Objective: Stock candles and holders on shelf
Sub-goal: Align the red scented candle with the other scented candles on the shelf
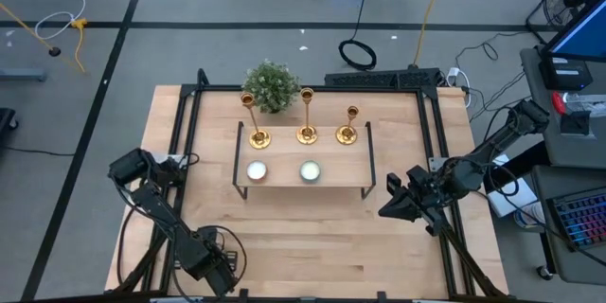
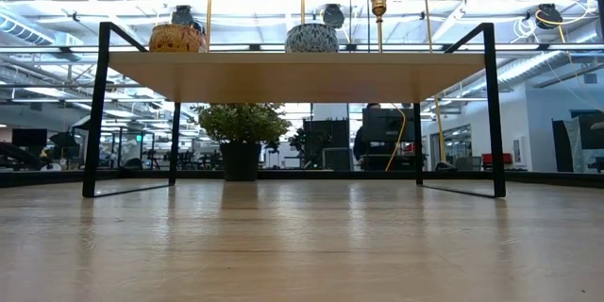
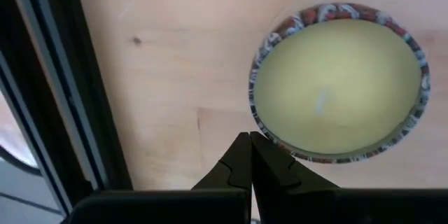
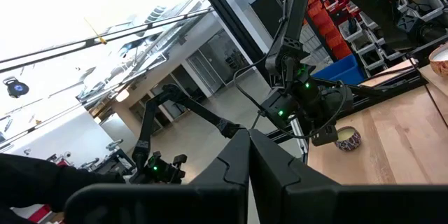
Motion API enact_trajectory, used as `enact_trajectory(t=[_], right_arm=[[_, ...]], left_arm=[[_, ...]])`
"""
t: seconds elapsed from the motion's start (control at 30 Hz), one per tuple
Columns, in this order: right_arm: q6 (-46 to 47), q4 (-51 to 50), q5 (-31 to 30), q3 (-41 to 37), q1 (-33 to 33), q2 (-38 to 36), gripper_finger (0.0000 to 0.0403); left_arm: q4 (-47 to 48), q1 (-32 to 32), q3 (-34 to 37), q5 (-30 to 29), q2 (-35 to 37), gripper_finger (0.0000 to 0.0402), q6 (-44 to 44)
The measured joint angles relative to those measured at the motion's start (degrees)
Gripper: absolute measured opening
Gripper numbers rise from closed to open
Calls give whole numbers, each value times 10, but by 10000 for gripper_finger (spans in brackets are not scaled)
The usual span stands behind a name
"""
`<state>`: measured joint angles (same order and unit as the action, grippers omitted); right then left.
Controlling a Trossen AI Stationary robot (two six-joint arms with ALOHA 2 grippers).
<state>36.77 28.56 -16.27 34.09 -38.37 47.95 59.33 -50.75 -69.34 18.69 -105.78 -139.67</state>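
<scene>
Yellowish candle [image 3: 339, 91] on the table just beyond the left hand [image 3: 250, 155], fingers pressed together, empty.

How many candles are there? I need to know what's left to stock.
3: a white candle and a greenish candle sit on the shelf; a yellowish candle lies on the table under the left gripper.

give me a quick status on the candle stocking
Both jaws shut, left gripper low, right one held high at table's near corners. Two squat round candles and three shiny gold candlesticks on the light-wood shelf. Yellowish candle on tabletop under left gripper.
</scene>
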Motion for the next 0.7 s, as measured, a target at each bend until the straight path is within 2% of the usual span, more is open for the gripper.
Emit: enact_trajectory(t=[0.7], right_arm=[[0, 0, 0, 0, 0, 0, 0]], left_arm=[[36, 67, 0, -60, 0, 1, 100]])
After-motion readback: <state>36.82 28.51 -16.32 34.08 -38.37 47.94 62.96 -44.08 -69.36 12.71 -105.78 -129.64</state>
